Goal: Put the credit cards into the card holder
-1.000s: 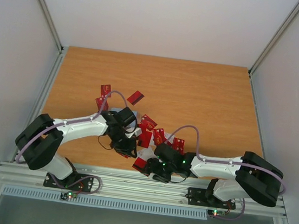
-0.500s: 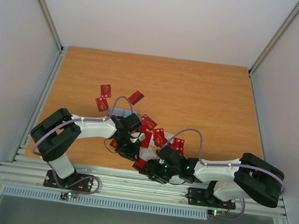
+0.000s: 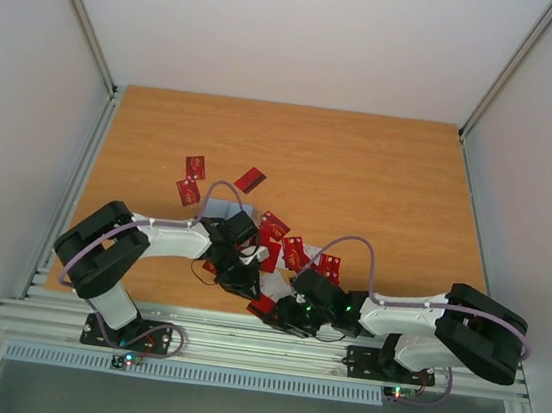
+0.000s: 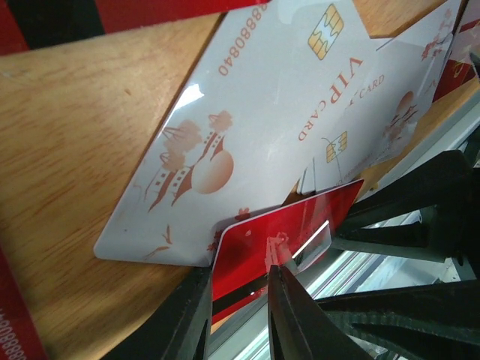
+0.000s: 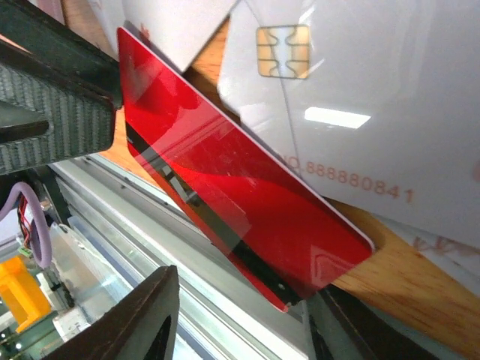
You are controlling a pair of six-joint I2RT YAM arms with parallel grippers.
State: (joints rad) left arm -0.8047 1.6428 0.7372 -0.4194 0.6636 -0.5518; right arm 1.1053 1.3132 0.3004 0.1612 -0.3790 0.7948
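Several red credit cards (image 3: 287, 243) lie scattered mid-table, with white-faced ones (image 3: 271, 285) near the front. In the left wrist view two white VIP cards (image 4: 255, 105) overlap. One red card (image 4: 285, 236) overhangs the table's front edge. My left gripper (image 4: 240, 274) has its jaws a little apart at that card's corner, one fingertip (image 4: 279, 281) over its face. My right gripper (image 5: 246, 289) is half open around the same red card's (image 5: 247, 195) other end, above the rail. A pale grey flat patch (image 3: 219, 207) behind the left arm may be the card holder.
The metal rail (image 3: 240, 338) runs along the table's front edge just below both grippers. Three red cards (image 3: 195, 166) lie apart at the left rear. The left gripper's black body (image 5: 52, 90) sits close to the right gripper. White walls enclose the table.
My left gripper has moved nearer the front edge and onto the overhanging red card. My right gripper has stayed in place and partly closed.
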